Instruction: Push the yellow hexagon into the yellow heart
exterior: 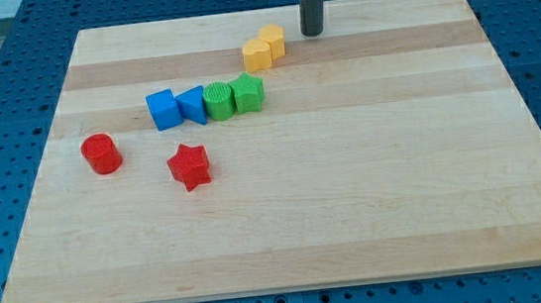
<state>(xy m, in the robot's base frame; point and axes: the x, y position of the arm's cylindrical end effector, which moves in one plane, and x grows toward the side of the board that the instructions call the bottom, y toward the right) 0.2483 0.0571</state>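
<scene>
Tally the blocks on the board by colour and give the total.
Yellow: 2, hexagon and heart
Blue: 2, and
Green: 2, and
Red: 2, cylinder and star
Total: 8

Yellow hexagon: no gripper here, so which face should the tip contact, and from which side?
Press my tip on the face of the yellow hexagon turned toward the view's upper right, away from the yellow heart. The heart sits at its lower left, apparently touching already. My tip stands to the hexagon's right, apart from it, so a push toward the view's lower left looks likely to suit.
</scene>
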